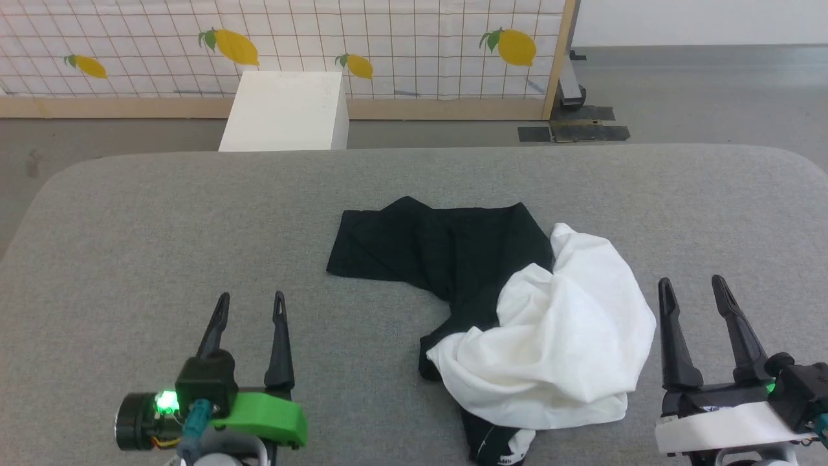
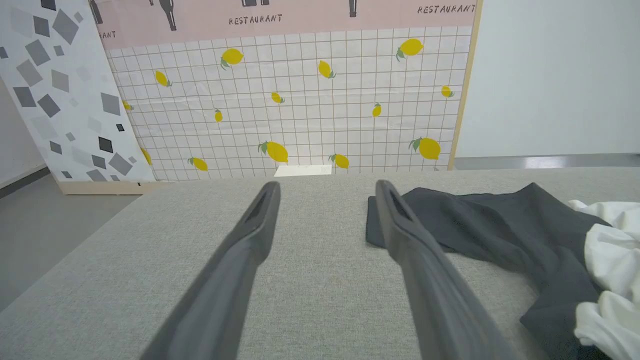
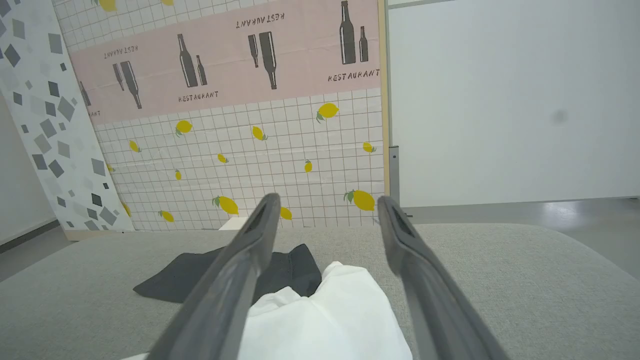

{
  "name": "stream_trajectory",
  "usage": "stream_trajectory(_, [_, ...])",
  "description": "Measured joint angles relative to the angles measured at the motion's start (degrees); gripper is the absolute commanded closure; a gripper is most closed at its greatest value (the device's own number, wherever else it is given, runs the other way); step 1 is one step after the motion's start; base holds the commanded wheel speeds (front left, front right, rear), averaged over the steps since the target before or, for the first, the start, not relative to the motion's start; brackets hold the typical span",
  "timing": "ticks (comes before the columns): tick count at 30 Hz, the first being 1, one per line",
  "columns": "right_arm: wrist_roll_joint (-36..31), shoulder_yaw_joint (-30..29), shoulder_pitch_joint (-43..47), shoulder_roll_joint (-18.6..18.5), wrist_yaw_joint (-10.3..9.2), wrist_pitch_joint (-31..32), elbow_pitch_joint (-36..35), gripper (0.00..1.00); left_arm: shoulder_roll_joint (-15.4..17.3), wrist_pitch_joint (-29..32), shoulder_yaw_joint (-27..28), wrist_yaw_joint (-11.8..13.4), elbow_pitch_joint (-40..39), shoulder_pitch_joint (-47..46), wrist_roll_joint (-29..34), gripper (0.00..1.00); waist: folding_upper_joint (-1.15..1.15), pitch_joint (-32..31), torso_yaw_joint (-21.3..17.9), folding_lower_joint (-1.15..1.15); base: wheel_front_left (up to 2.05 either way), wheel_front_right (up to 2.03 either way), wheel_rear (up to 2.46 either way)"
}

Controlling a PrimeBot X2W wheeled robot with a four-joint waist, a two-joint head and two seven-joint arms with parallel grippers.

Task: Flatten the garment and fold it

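Grey fabric table (image 1: pixel 162 226), crumpled garment (image 1: pixel 556 336) mid-right, white box (image 1: pixel 284 110), lemon screen (image 1: pixel 388 32) beyond

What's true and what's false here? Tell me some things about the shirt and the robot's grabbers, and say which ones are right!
1. The shirt lies crumpled on the gray table. True.
2. The left gripper is holding a sleeve. False: it is open, over bare table, apart from the shirt.
3. The right gripper is open. True.
4. The shirt's white part lies nearer the left gripper. False: it is bunched on the side by the right gripper.
5. A white box stands on the floor past the table. True.
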Motion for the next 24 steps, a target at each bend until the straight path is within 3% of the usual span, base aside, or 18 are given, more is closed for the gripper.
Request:
stream_trajectory(6, [0.0, 0.35, 0.0, -0.01, 0.0, 0.0, 0.14, 0.0, 0.92, 0.0, 2.87, -7.43, 3.89, -8.83, 0.29, 0.0, 0.0, -0.19, -0.39, 0.0, 0.0, 0.0, 0.0])
stream_trajectory(10, [0.0, 0.52, -0.02, 0.0, 0.0, 0.0, 0.13, 0.0, 3.05, 0.31, 2.92, -13.04, 11.09, -18.94, -0.99, 0.0, 0.0, 0.07, -1.19, 0.0, 0.0, 0.0, 0.0])
stream_trajectory(13, [0.0, 0.55, -0.09, -0.01, 0.0, 0.0, 0.12, 0.0, 4.57, 5.0, 1.49, -15.97, 15.79, -26.59, -2.25, 0.0, 0.0, 0.59, -1.91, 0.0, 0.0, 0.0, 0.0])
stream_trajectory(18, [0.0, 0.91, -0.75, 0.0, 0.0, 0.0, 0.12, 0.0, 6.52, 17.96, -4.72, -17.67, 22.36, -36.94, -7.11, 0.0, 0.0, 2.0, -3.39, 0.0, 0.0, 0.0, 0.0])
stream_trajectory(24, [0.03, 1.29, -2.83, -0.02, 0.0, 0.0, 0.12, 0.0, 12.6, 33.4, -21.18, -17.82, 26.86, -44.76, -17.33, 0.0, 0.0, 4.68, -5.34, 0.0, 0.0, 0.0, 0.0])
